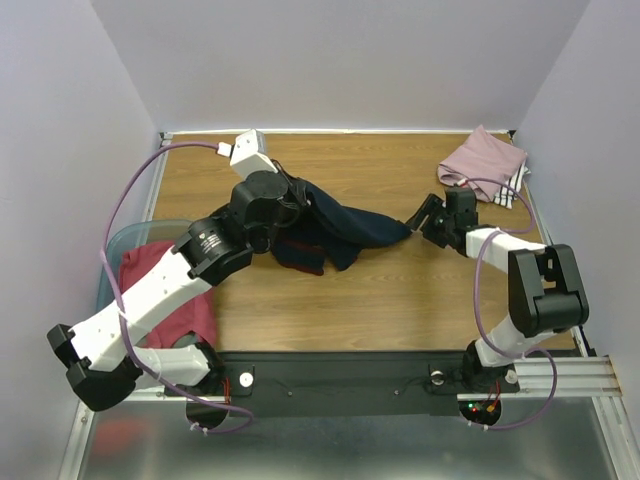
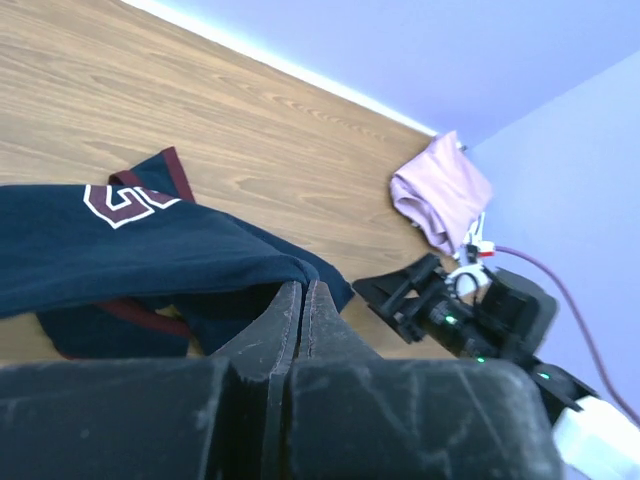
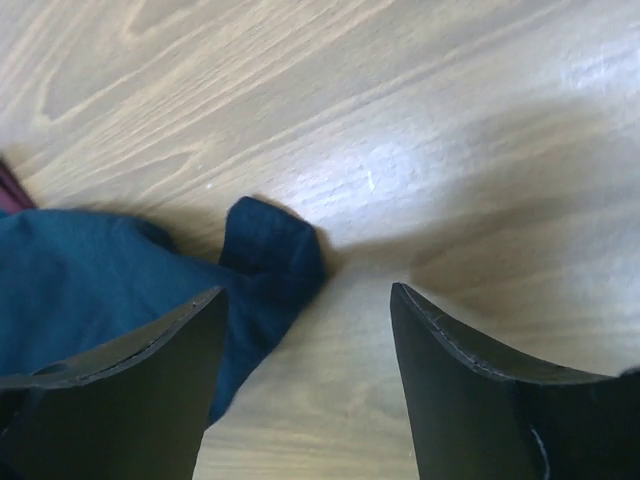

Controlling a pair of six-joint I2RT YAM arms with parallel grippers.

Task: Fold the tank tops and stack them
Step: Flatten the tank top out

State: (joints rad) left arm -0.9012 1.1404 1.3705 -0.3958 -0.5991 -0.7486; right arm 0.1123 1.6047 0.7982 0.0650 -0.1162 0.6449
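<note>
Table: the long brown wood-grain table [image 1: 400,290] lies under the navy jersey and serves me as the folding surface.
Jersey: the navy jersey tank top with maroon trim and a white number [image 1: 345,228] is mid-table. It is partly raised and drawn into a band, which I judge is to spread it flat for a first fold.
Tub: the translucent teal plastic tub [image 1: 118,245] stands left of the jersey as a supply bin.
Red top: the crumpled red tank top [image 1: 150,275] waits in that tub.
Stack: the folded dusty pink tank top [image 1: 482,160] rests on the white black-striped tank top [image 1: 512,188], right of and behind the jersey, clear of my work.
Left gripper [image 2: 303,290]: pinched tight on the jersey's upper fold, holding it up.
Right gripper [image 3: 308,292]: spread wide around the jersey's right corner, gripping nothing, placed to pinch it, I judge.
</note>
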